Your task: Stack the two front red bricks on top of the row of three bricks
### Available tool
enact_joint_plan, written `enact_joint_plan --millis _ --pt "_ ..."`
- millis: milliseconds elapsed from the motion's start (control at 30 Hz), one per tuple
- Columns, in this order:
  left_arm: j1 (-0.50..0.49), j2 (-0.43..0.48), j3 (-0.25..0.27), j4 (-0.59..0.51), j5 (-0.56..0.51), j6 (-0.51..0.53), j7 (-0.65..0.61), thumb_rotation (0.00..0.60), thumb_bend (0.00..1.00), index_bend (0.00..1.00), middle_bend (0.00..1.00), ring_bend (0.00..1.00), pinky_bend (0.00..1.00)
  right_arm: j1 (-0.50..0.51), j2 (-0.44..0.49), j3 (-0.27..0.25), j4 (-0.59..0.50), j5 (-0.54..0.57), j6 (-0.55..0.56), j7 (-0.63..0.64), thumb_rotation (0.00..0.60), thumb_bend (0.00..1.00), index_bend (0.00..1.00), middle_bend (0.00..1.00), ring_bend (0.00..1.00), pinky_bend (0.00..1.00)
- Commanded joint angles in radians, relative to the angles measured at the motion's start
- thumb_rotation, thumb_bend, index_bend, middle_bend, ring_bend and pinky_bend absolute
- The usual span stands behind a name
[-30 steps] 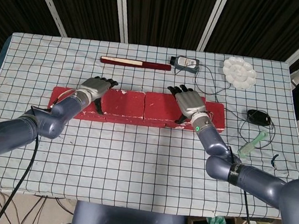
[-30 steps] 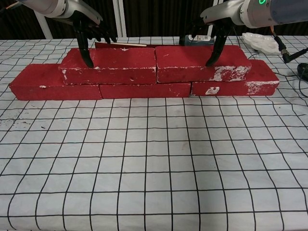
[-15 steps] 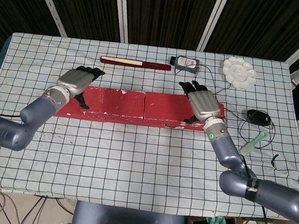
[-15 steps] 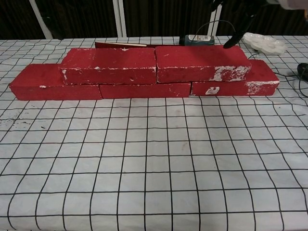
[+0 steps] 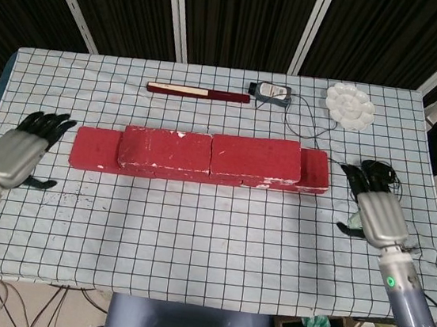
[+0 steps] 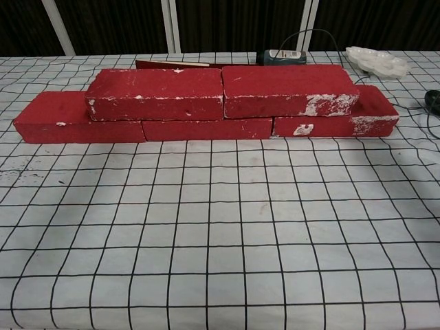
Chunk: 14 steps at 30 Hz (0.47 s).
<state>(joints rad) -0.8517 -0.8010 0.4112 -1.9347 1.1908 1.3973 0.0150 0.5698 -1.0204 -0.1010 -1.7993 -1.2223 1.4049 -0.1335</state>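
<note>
Red upper bricks (image 6: 223,91) are seated on the three-brick row (image 6: 206,126); stacking is judged complete. Left hand (image 5: 19,151) and right hand (image 5: 376,211) are empty, fingers spread (no further placement is required).

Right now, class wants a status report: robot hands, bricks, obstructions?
Left robot hand and right robot hand open, clear of bricks. Two top bricks sit on the row of three. Nothing obstructing.
</note>
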Motion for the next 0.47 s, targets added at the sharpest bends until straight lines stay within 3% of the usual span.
enact_joint_plan --millis 33,267,467 --pt "0.322 -0.042 0.093 0.061 0.213 0.257 -0.034 0.600 0.00 0.01 0.01 0.00 0.00 -0.168 -0.007 -0.112 -0.008 -0.161 0.155 0.029 0.600 0.08 0.00 0.07 0.00 0.13" --pt "0.525 -0.070 0.107 0.175 0.313 0.378 -0.063 0.600 0.00 0.02 0.01 0.00 0.00 -0.340 -0.062 -0.145 0.049 -0.244 0.322 -0.055 0.600 0.08 0.00 0.07 0.00 0.13" --pt "0.627 -0.089 0.086 0.246 0.334 0.401 -0.095 0.600 0.00 0.02 0.01 0.00 0.00 -0.423 -0.107 -0.167 0.103 -0.313 0.357 -0.066 0.600 0.08 0.00 0.07 0.00 0.13"
